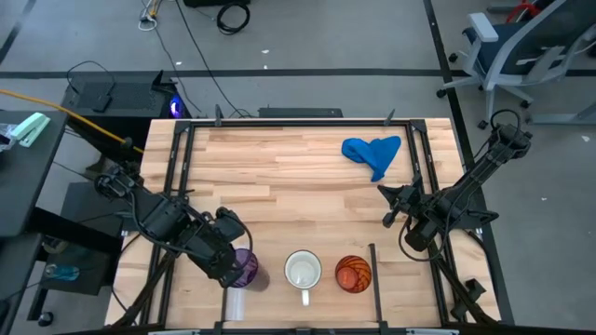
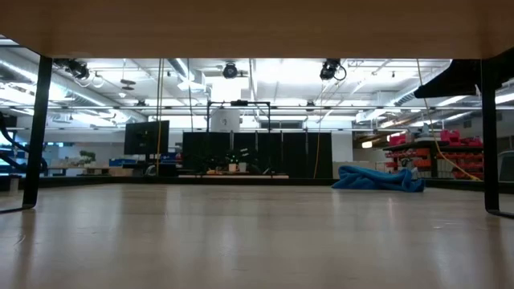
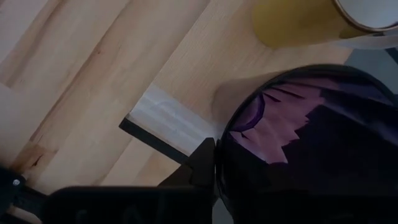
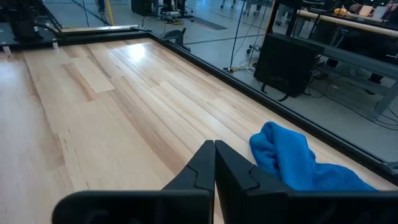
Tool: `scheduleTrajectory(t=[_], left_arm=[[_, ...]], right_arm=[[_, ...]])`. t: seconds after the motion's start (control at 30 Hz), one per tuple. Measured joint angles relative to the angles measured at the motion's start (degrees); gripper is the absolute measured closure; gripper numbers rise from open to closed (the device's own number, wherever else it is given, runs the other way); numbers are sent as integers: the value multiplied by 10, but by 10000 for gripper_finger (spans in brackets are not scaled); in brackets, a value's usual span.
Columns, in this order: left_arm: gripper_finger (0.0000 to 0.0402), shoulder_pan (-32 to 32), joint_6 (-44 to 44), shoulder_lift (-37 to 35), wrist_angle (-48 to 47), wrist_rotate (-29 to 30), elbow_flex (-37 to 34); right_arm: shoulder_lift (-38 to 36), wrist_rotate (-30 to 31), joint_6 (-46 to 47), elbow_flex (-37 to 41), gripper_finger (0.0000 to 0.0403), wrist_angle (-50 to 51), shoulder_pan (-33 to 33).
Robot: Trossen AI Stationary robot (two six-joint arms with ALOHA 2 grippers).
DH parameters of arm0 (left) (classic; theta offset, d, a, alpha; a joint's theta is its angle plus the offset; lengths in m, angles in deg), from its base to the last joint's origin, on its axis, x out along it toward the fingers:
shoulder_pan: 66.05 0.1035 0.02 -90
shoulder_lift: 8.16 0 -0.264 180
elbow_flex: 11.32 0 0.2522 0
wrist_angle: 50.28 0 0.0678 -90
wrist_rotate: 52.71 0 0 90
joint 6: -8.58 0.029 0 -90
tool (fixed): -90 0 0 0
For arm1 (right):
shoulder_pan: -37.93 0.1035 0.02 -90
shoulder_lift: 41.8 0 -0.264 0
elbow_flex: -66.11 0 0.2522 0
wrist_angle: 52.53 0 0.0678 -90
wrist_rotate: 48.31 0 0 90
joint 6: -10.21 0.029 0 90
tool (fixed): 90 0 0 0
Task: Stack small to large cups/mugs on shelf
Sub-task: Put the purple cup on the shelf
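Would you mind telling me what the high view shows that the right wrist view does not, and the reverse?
Only the high view shows the three cups: the purple cup at the left gripper, the white mug and the orange cup. Only the right wrist view shows the right gripper's fingers pressed together, and the room beyond. Both show the blue cloth on the wooden table.

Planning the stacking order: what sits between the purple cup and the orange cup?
The white mug, handle toward the table's near edge, stands between the purple cup and the orange cup, apart from both. The high view shows this.
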Motion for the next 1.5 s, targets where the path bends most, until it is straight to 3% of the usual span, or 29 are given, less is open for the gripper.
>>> scheduleTrajectory(t=[0.67, 1.5], left_arm=[[345, 0, -2, -1, 14, 0, 0], [290, 0, -5, -13, 46, 0, 1]], right_arm=[[0, -4, 0, 0, 391, 0, 0], [0, -15, -3, 0, 391, 0, 0]])
